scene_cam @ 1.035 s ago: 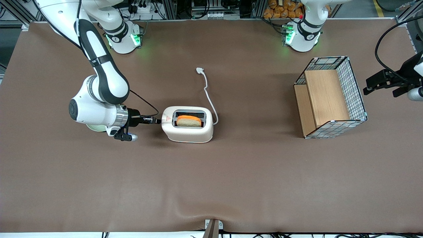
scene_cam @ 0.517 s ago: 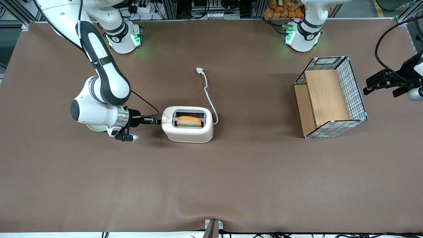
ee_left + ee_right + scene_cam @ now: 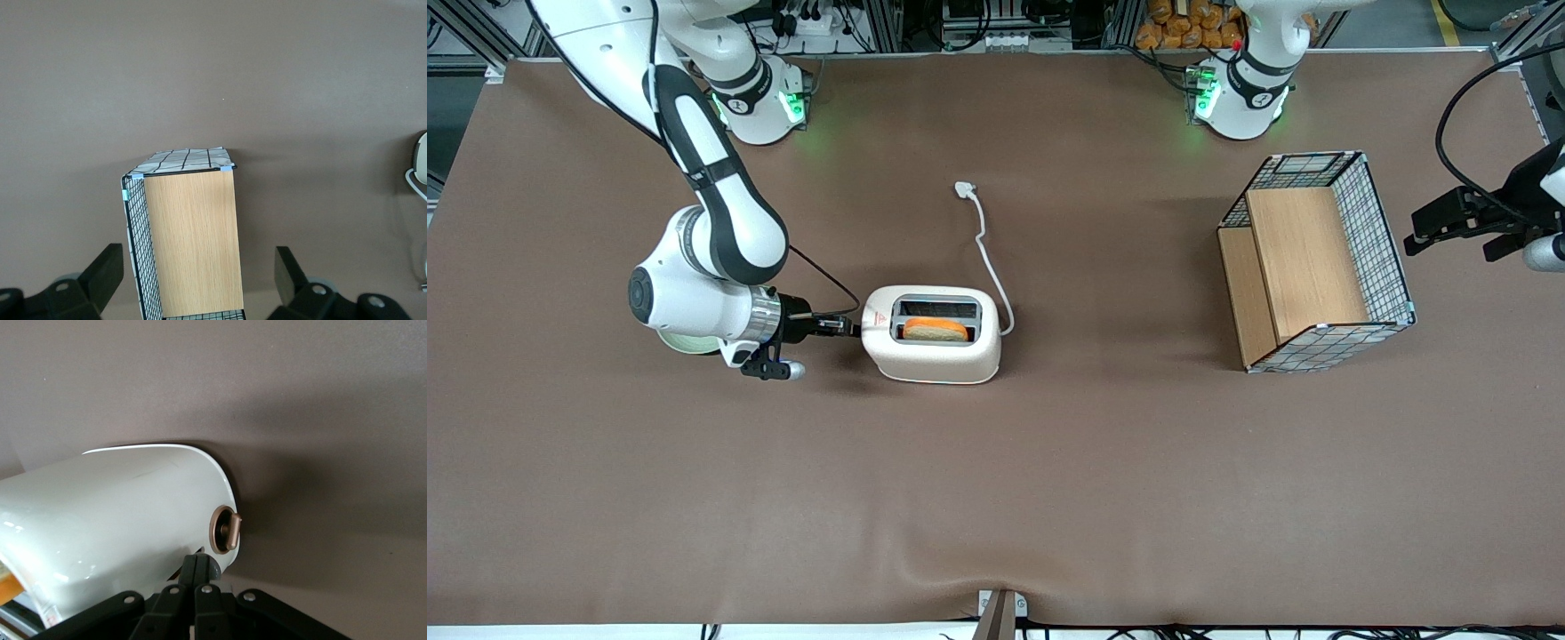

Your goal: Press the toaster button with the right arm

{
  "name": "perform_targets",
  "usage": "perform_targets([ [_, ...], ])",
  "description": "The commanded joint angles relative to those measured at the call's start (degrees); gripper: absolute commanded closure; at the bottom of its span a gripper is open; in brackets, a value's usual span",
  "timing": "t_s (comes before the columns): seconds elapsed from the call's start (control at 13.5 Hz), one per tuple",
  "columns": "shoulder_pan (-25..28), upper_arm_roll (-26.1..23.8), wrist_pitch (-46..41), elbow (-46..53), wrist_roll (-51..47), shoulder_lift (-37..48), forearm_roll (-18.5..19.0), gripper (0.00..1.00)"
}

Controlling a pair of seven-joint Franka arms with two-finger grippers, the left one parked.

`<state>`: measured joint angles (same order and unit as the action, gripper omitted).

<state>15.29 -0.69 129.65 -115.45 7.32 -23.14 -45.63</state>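
The slim black pincer [image 3: 852,328] of the white jointed right arm [image 3: 711,222], fingers pressed together, is pushing into the short end of the white rounded toaster [image 3: 934,335] beside its red triangle sticker. The orange-topped bread slice [image 3: 936,330] is sitting lower in the slot than a second ago, so the press is likely registering. The small round copper-coloured button [image 3: 225,529] is sticking out of that same end, just beside the fingertips; the toaster is holding mid-desk [image 3: 996,480].

The gripper [image 3: 852,327], fingers together, is hard against the toaster [image 3: 934,335] end at frame centre-left. Open tabletop [image 3: 996,498] fills the lower frame; wire basket [image 3: 1316,262] obstructs centre-right.
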Motion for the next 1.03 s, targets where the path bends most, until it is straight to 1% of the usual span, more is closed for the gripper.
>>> perform_targets([
  [0.0,1.41,0.34,3.67,-1.09,4.01,-1.73,-2.89,1.00],
  [0.52,1.84,0.34,4.74,-1.27,5.07,-2.88,-3.24,1.00],
  [0.74,2.63,0.34,5.88,-1.27,6.56,-3.67,-5.34,1.00],
  [0.96,2.64,0.34,5.88,-1.27,6.74,-3.93,-5.61,1.00],
])
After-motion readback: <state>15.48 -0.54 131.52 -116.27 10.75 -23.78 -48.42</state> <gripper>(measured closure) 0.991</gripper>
